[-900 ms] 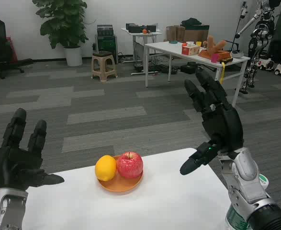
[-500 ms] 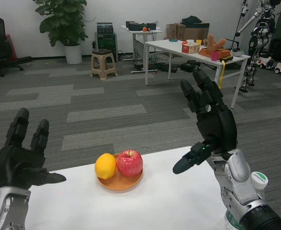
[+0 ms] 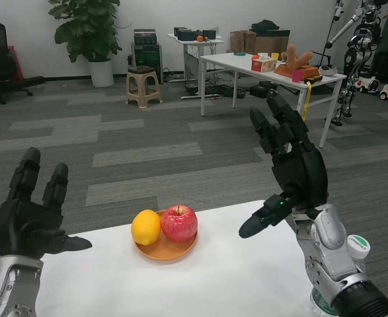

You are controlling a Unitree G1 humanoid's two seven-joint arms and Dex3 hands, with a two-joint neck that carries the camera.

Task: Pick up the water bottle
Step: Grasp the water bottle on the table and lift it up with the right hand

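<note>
The water bottle (image 3: 356,249) stands at the table's right edge, mostly hidden behind my right forearm; only its white cap with a green ring and a bit of its base show. My right hand (image 3: 289,165) is raised above the table, fingers spread, empty, just left of and above the bottle. My left hand (image 3: 32,214) is raised over the table's left end, fingers apart, holding nothing.
An orange plate (image 3: 166,249) with a lemon (image 3: 146,227) and a red apple (image 3: 179,223) sits mid-table on the white table (image 3: 200,284). Beyond lie grey carpet, a stool (image 3: 143,86), a second white table (image 3: 266,69) and a potted plant (image 3: 88,33).
My right hand shifted slightly left and the bottle's cap came out from behind the forearm. The view dipped a little. My left hand stayed put.
</note>
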